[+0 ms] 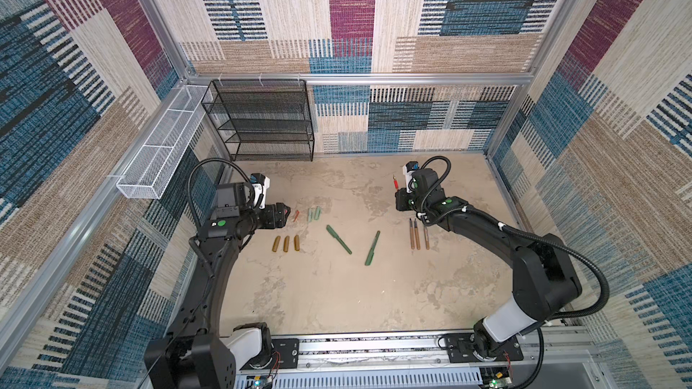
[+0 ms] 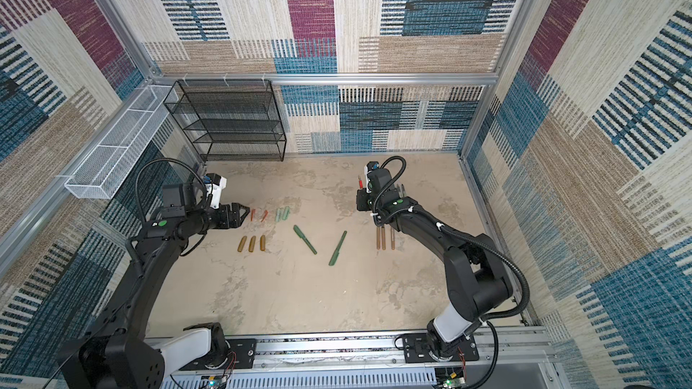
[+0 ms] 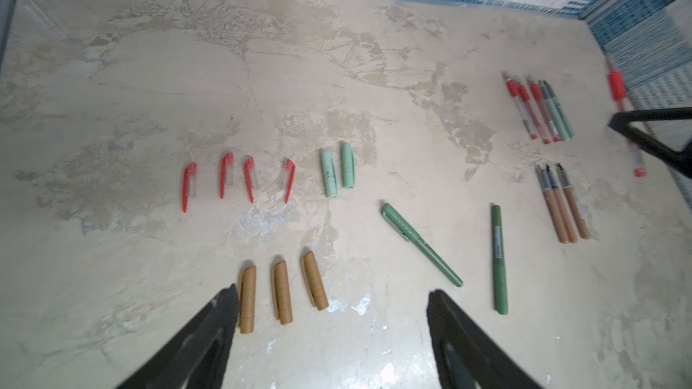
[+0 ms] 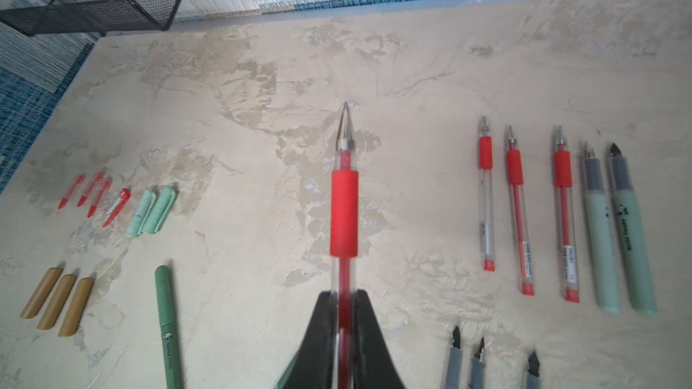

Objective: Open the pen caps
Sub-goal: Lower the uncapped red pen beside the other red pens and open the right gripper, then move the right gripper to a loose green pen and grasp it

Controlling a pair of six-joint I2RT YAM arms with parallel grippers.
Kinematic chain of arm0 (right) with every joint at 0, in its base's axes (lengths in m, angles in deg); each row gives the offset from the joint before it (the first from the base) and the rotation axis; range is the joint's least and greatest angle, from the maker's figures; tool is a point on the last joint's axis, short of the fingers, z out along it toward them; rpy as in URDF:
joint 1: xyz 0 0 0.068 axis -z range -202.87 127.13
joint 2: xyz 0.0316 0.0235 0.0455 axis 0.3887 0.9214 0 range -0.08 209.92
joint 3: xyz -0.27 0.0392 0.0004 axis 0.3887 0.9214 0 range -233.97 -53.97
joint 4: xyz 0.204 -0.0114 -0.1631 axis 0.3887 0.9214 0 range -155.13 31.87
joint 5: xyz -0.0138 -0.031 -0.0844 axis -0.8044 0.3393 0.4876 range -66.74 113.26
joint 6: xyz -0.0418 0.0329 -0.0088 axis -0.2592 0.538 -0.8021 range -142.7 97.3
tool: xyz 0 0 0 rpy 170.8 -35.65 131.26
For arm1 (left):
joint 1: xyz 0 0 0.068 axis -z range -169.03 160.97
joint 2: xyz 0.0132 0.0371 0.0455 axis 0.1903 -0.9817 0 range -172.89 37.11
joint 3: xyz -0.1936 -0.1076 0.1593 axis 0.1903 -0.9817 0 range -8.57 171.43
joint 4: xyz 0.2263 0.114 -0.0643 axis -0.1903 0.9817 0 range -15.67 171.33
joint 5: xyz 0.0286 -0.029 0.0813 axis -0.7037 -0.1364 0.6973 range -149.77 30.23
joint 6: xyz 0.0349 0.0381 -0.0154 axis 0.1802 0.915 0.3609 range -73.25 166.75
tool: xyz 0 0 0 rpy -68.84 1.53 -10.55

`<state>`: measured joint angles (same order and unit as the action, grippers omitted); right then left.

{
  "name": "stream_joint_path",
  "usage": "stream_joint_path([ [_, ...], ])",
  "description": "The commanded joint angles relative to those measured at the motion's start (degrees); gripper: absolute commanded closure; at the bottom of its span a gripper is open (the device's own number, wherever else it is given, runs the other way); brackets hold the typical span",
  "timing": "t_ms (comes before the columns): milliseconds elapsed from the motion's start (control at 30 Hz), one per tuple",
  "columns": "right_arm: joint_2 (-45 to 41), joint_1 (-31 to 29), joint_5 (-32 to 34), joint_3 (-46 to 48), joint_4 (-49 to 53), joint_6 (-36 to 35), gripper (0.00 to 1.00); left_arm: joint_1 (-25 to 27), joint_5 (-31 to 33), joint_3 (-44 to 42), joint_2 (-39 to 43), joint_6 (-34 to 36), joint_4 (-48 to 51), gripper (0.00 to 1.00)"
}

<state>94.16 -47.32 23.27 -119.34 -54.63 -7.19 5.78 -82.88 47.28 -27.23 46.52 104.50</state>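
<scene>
Left pincer: spread wide, nothing between the two black fingers; at the left end of the cap rows in both top views.
Red caps: four, slim, clear plastic with red clips; loose in a spaced row just past the left pincer's tips.
Mint caps: two, pale and matte with rounded ends; side by side, next beyond the red row, farther from the left pincer.
Bronze caps: three stubby matte tubes, parallel with small gaps; nearer the robot's base than the red row. Closest of all to the left pincer, with one right beside a finger in the left wrist view.
Dark green caps: seated on two matte green pens; lying aslant in mid-bench, well apart from both pincers.
Right pincer: clamped on the clear barrel of a red pen; uncapped, with a rubbery red grip and a silver cone tip pointing away from the fingers. Well apart from every loose cap.
Uncapped pens: three red-grip ones and two mint ones in a row beside the right pincer; three bronze barrels with grey nib sections close by.
Bench: beige, mottled, plaster-like, with worn patches.
Shelf: black wire mesh, against the back wall.
</scene>
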Motion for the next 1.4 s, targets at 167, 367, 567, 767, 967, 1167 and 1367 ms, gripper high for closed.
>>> stream_joint_path([
  [167,10.8,2.2,-0.5,-7.6,1.7,-2.9,0.98,-0.1,-7.6,-4.5,4.6,-5.0,-6.9,0.12],
  [367,17.8,4.4,-0.8,-12.3,2.5,-3.3,0.97,-0.1,-9.3,-5.6,5.3,-5.8,-8.5,0.11],
  [567,23.4,6.1,0.3,-17.1,4.1,-4.0,0.97,-0.2,-9.3,-5.3,5.6,-5.5,-8.1,0.11],
  [767,26.6,7.1,0.8,-19.2,4.7,-4.3,0.97,-0.2,-9.6,-5.0,5.4,-5.6,-7.8,0.11],
  [967,27.4,7.2,1.9,-18.2,4.5,-4.0,0.96,-0.3,-9.6,-4.7,5.1,-5.6,-7.4,0.11],
  [1167,28.3,7.3,2.0,-18.0,5.0,-4.3,0.88,-0.3,-9.6,-4.9,5.0,-5.9,-7.6,0.11],
  [1367,27.1,7.3,1.6,-17.4,4.6,-4.7,0.77,-0.4,-9.6,-5.2,4.8,-5.9,-8.3,0.11],
])
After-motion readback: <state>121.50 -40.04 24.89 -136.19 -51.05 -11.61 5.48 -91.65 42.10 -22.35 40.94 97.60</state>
